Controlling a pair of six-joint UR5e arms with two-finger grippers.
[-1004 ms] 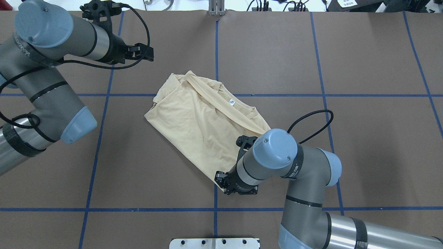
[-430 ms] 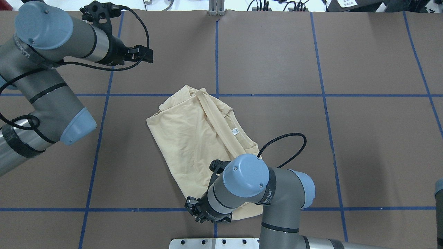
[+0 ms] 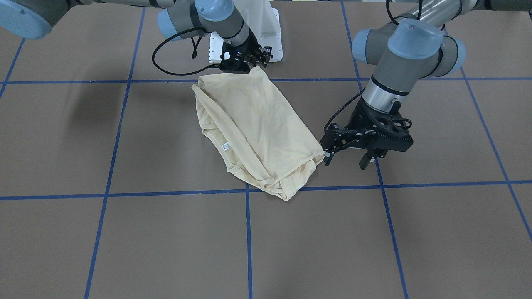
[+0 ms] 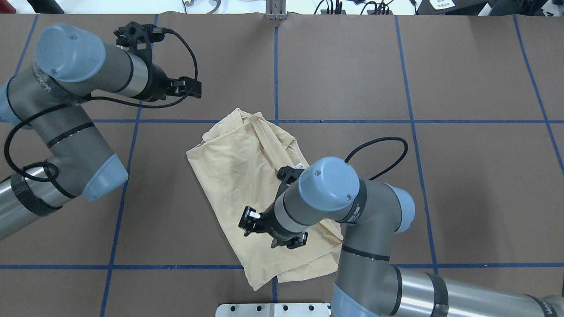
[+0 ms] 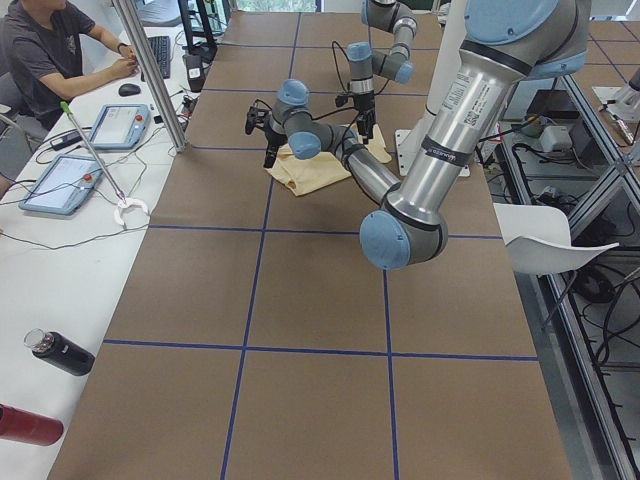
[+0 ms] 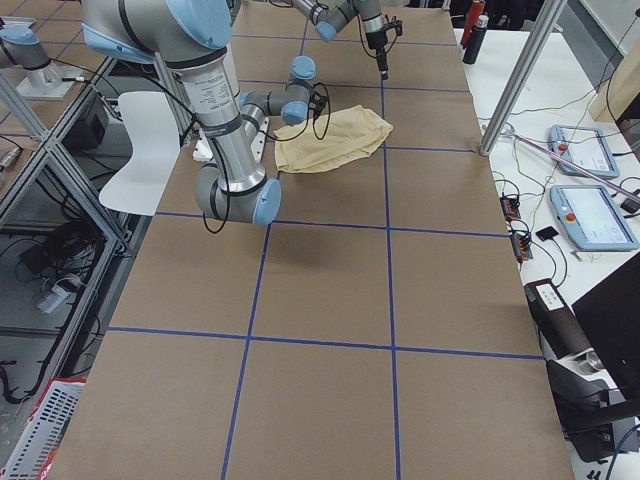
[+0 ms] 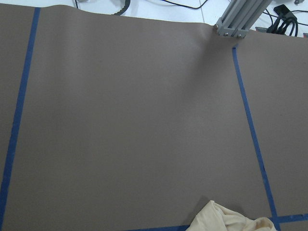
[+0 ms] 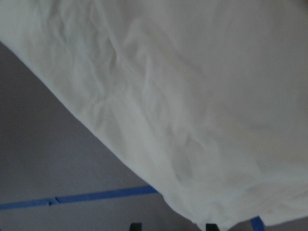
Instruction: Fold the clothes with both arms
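The clothes are one pale cream shirt (image 4: 238, 176), folded and lying diagonally across the middle of the table, its white neck tag (image 3: 225, 146) facing up. My right gripper (image 4: 269, 229) hangs over the shirt's end nearest the robot (image 3: 243, 64). In the right wrist view its two fingertips (image 8: 209, 226) stand apart over the cloth (image 8: 192, 96), so it is open. My left gripper (image 4: 194, 88) is open and empty, off the shirt's far left corner (image 3: 345, 161). The left wrist view catches only a bit of the shirt (image 7: 226, 221).
Blue tape lines (image 4: 275, 66) grid the brown table. A white base plate (image 4: 273, 309) sits at the near edge, close to the shirt's corner. An aluminium post (image 4: 275, 11) stands at the far edge. A person (image 5: 50, 50) sits at a side desk with tablets.
The right gripper dragged the shirt's near corner toward the robot, then let go and moved back over the cloth. The left arm shifted slightly toward the shirt.
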